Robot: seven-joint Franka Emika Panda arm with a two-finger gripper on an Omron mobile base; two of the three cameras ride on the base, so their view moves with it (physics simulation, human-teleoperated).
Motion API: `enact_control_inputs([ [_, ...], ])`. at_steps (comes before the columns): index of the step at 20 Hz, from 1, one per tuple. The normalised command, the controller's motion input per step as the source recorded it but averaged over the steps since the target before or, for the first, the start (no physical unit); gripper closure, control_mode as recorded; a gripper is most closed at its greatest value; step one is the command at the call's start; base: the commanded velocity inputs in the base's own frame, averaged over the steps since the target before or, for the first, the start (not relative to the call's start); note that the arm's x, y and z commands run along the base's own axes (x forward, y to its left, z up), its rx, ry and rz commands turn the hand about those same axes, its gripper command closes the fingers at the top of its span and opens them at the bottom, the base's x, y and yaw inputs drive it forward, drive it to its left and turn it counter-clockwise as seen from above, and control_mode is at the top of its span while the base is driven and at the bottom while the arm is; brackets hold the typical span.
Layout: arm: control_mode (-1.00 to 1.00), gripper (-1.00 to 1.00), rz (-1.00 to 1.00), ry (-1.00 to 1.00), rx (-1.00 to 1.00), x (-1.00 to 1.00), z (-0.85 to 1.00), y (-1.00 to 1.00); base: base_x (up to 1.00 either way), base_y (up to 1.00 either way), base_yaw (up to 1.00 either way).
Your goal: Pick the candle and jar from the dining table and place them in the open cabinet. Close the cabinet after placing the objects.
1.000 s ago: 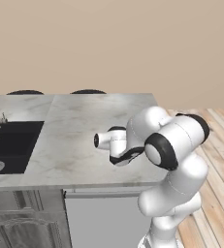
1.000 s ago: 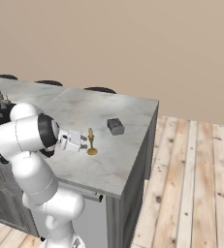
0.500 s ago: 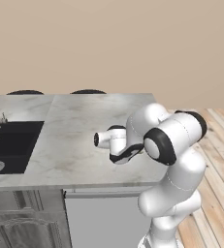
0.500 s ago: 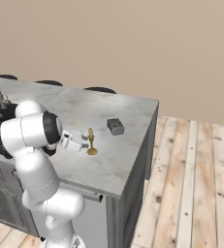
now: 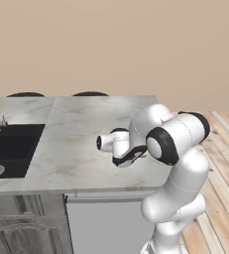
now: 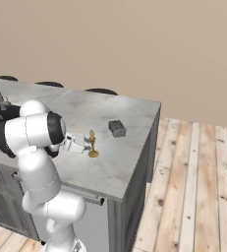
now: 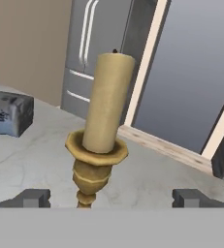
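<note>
the hand (image 7: 111,197) is spread, its two dark fingertips (image 7: 32,197) standing wide to either side of the candle (image 7: 100,140) and touching nothing. it is held level and low over the table (image 6: 110,162), pointing sideways at the candle, which looks like the way to take a thin upright stick: come at the stem from the side so the tips can close across it without knocking it over. the candle stands upright on its flared base, just ahead of the hand and between the tips, a little toward one of them rather than dead centre. in the right base view the hand (image 6: 78,143) sits just beside the candle (image 6: 92,144), apart from it by a small gap, so my guess is the approach is nearly done and the pinch is not yet made. past the candle, near it on the same marble top toward the far end of the table, sits the grey jar (image 6: 117,128), untouched. beyond the candle in the hand view rise a steel fridge (image 7: 99,53) and a doorway
</note>
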Motion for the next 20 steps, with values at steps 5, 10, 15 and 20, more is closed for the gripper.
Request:
enact_control_inputs([
  [5, -1.00, -1.00, 0.00, 0.00, 0.00, 0.00, -0.08, -0.10, 0.00, 0.00, 0.00],
  [10, -1.00, -1.00, 0.00, 0.00, 0.00, 0.01, -0.07, -0.09, 0.00, 0.00, 0.00],
  [15, -1.00, -1.00, 0.00, 0.00, 0.00, 0.08, -0.10, -0.02, 0.00, 0.00, 0.00],
  [20, -1.00, -1.00, 0.00, 0.00, 0.00, 0.15, -0.12, 0.00, 0.00, 0.00, 0.00],
])
